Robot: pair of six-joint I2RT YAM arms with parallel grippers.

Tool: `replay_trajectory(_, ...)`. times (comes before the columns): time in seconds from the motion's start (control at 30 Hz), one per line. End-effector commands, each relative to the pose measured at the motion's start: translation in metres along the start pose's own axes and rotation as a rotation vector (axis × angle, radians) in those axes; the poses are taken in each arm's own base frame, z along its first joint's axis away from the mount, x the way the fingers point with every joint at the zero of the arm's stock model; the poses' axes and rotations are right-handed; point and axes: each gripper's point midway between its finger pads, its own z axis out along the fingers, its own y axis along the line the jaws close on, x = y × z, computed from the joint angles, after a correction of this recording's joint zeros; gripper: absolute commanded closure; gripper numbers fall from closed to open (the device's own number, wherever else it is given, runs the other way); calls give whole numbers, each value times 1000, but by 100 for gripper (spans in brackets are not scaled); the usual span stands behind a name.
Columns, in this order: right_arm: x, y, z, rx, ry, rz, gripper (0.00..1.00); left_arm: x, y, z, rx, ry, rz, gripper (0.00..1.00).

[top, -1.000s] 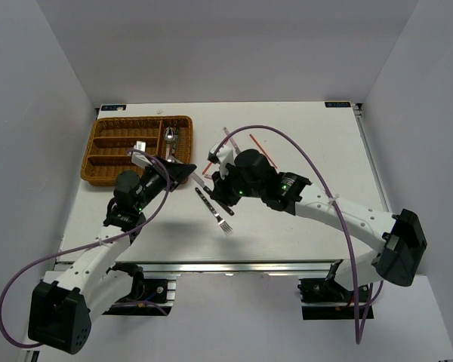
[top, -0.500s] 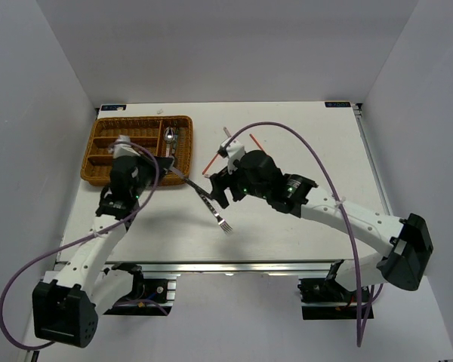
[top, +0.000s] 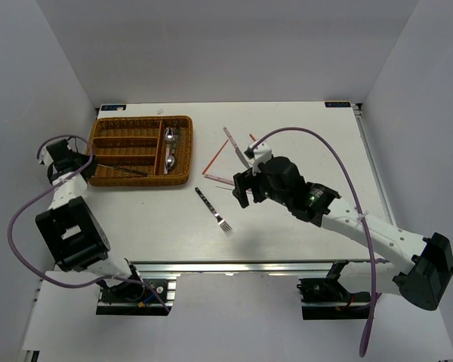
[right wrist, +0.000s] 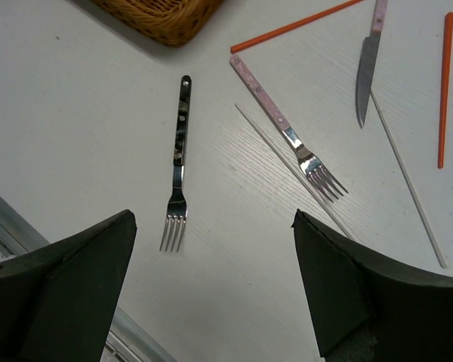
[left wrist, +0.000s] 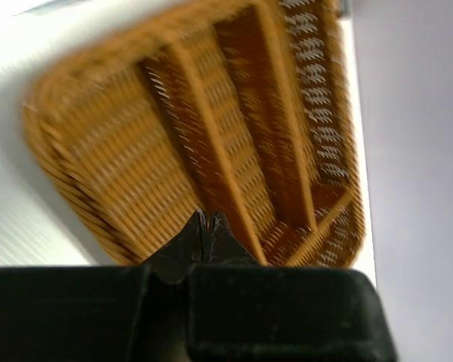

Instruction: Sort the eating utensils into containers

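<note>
1. Left gripper [left wrist: 204,226] sits at the wicker tray's [top: 140,119] left rim, tips pressed together, the blade end of a dark-handled knife between them.
2. The held knife reaches over the tray's nearest compartment; spoons [top: 170,147] lie in its right-end compartment.
3. Right gripper [right wrist: 211,226] gapes wide and empty over the table [right wrist: 75,113], right of the tray.
4. Dark-handled fork [right wrist: 180,143] lies off the tray's near-right corner with open table around it; pink-handled fork [right wrist: 279,128], pink-handled knife [right wrist: 370,56] and orange chopstick [right wrist: 294,26] lie farther right.

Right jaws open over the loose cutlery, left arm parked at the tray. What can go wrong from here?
1. The pink-handled fork lies right alongside a thin pale stick; the open right gripper may pinch both.
2. The dark-handled fork lies flat on the table, so the fingers may skid it instead of gripping.
3. The shut left gripper sits close over the wicker tray; a swing could nudge it.
</note>
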Motion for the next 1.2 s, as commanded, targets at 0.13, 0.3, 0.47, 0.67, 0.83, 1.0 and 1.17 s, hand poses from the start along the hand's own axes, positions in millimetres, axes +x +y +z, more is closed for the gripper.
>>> replay_trajectory(0.13, 0, -15, -1, 20, -18, -4, 11, -22, -12, 19, 97, 35, -92, 100)
replay_trajectory(0.3, 6, -21, 4, 23, -2, -1, 11, -16, -13, 35, 123, 72, -142, 100)
replay_trajectory(0.47, 9, -25, 11, 17, 10, 10, 11, -6, -4, 41, 127, 90, -145, 72)
replay_trajectory(0.67, 9, -26, 21, -6, 36, 35, 11, -6, -14, 28, 148, 95, -108, 26)
replay_trajectory(0.83, 14, -26, 30, -16, 74, 59, 11, -17, -41, 5, 99, 57, 35, 2)
replay_trajectory(1.0, 18, -24, 33, -29, 90, 68, 11, -27, -53, -1, 94, 21, 100, 2)
replay_trajectory(1.17, 21, -28, 34, -15, 102, 57, 11, -22, -68, -12, 106, 28, 164, 2)
